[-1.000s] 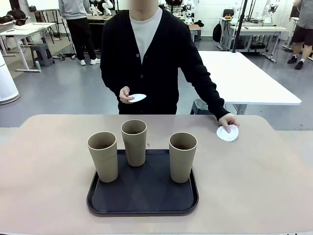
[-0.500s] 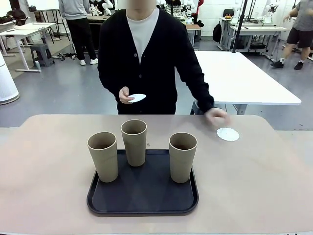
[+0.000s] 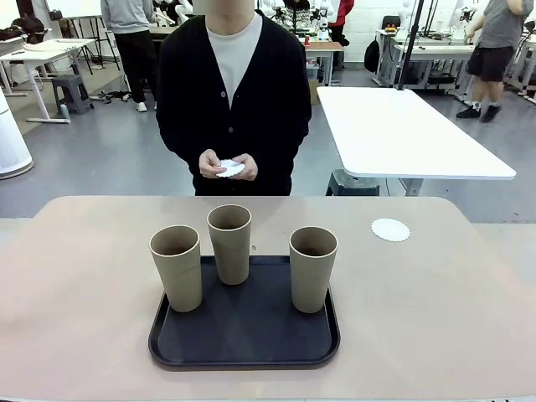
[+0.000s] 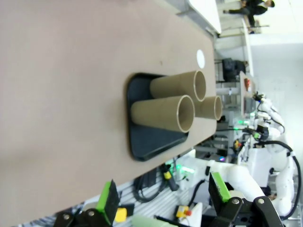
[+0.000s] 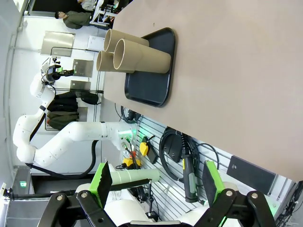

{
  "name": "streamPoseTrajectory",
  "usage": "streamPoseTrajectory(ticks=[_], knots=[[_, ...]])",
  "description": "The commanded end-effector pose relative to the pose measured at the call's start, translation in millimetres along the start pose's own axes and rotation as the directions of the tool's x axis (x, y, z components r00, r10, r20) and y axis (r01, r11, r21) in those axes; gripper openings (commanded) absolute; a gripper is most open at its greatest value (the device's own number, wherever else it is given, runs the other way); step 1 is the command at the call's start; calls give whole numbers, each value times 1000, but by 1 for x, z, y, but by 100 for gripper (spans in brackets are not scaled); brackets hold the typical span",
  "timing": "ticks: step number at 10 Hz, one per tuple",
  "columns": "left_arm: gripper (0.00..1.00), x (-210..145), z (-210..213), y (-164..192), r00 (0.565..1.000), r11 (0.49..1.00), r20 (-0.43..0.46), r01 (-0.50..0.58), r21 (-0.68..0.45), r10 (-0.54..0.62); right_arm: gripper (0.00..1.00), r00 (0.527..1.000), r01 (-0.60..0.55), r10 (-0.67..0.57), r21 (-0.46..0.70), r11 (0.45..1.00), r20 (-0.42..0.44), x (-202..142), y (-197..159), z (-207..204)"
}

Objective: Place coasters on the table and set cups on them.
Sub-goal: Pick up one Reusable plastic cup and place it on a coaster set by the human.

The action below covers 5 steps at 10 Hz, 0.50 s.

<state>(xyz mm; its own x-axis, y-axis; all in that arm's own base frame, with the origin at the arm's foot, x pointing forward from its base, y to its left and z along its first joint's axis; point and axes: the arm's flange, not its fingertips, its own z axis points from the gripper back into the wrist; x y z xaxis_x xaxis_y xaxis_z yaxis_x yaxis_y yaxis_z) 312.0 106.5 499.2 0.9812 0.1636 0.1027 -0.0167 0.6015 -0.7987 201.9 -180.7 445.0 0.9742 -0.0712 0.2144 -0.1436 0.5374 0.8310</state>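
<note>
left gripper (image 4: 163, 196): jaws standing wide apart, gripping nothing, hanging back past the table's near edge
right gripper (image 5: 157, 182): jaws spread wide too, carrying nothing, also hanging back past the near edge
cups: three, all standing upright on the tray: left cup (image 3: 177, 268), middle cup (image 3: 229, 244), right cup (image 3: 313, 269); the middle cup is sitting farthest back
cups vs grippers: sitting well apart from both; in each wrist view they are showing far ahead of the fingers, touching nothing
tray (image 3: 243, 339): black, lying on the table (image 3: 84, 251) toward the robot's edge
coaster on the table (image 3: 390, 229): lying flat at the far right, apart from the tray and cups, bearing nothing; well apart from both grippers
coasters in hand (image 3: 232, 170): white paper being held between the person's hands (image 3: 208, 163) at the far side, above the table; cannot tell how many
</note>
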Motion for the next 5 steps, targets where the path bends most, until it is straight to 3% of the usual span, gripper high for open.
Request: streamPoseTrajectory(ticks=[1,2,3,4,5], knots=[[100,0,1,1,1000,1000,7,-5,-12,5,100,993,-97,96,-19,995,-70,12,6,0],[100,0,1,1,1000,1000,7,-5,-12,5,100,958,-235,224,-44,971,-177,35,18,-7],[100,0,1,1,1000,1000,7,-5,-12,5,100,922,-356,315,-170,919,-225,59,26,-18],[100,0,1,1,1000,1000,7,-5,-12,5,100,825,-536,456,-205,819,-334,75,35,-38],[100,0,1,1,1000,1000,7,-5,-12,5,100,688,-700,567,-209,682,-453,82,47,-58]])
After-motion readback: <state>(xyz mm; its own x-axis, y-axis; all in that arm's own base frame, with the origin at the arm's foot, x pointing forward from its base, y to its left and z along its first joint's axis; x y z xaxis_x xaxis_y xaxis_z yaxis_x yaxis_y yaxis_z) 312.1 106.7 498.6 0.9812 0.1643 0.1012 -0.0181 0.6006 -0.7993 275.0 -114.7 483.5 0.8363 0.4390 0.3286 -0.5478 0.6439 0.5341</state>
